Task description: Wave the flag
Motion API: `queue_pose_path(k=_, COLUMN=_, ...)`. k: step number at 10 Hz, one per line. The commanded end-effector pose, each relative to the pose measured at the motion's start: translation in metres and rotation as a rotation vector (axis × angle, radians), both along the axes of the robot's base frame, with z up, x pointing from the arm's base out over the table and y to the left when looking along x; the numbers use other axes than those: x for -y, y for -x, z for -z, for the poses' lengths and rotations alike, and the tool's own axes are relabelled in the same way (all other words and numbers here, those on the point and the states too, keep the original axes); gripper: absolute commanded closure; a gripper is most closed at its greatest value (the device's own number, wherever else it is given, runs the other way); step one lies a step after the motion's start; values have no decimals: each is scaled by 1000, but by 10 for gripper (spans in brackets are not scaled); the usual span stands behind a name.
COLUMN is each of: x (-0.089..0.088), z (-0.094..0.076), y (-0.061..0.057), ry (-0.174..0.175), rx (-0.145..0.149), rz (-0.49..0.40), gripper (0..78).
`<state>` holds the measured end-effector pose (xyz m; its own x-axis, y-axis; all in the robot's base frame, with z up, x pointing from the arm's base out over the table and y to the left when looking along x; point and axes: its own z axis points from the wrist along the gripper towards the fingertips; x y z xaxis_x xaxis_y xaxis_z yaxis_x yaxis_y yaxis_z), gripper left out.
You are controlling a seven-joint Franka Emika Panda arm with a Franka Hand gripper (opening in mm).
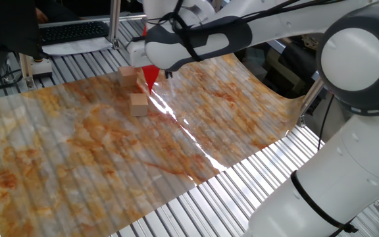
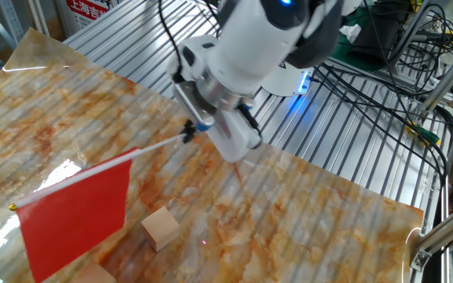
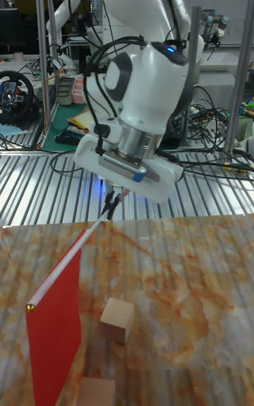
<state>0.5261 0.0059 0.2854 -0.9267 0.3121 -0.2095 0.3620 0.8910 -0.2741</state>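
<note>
Arm over marbled mat, red flag mostly hidden behind wrist.
White-and-black arm (image 1: 347, 99) enters from 3 o'clock and reaches to 11 o'clock of the frame; its wrist hangs above the orange-veined mat (image 1: 110, 138), gripper (image 1: 165, 72) fingers barely visible, jaw state unclear. Red flag (image 1: 149, 76) shows only as a downward-pointing red tip below the wrist, at 12 o'clock of the nearer tan block (image 1: 138, 104). Second tan block (image 1: 127, 77) sits at 11 o'clock of the first, near it, apart. Keyboard (image 1: 71, 30) on the slatted table (image 1: 196, 204) at 11 o'clock.
</note>
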Motion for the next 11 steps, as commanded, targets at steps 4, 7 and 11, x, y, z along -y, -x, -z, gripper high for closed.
queue_pose_path(k=4, x=-58, z=2, y=15, ry=-86, rx=-28, rz=112, gripper=764)
queue_pose_path(k=7, x=-7, z=-14, y=9, ry=-81, rx=-83, rz=-56, gripper=764)
queue_pose_path(k=11, x=112, z=-36, y=-16, ry=-68, rx=-170, rz=-384, gripper=764)
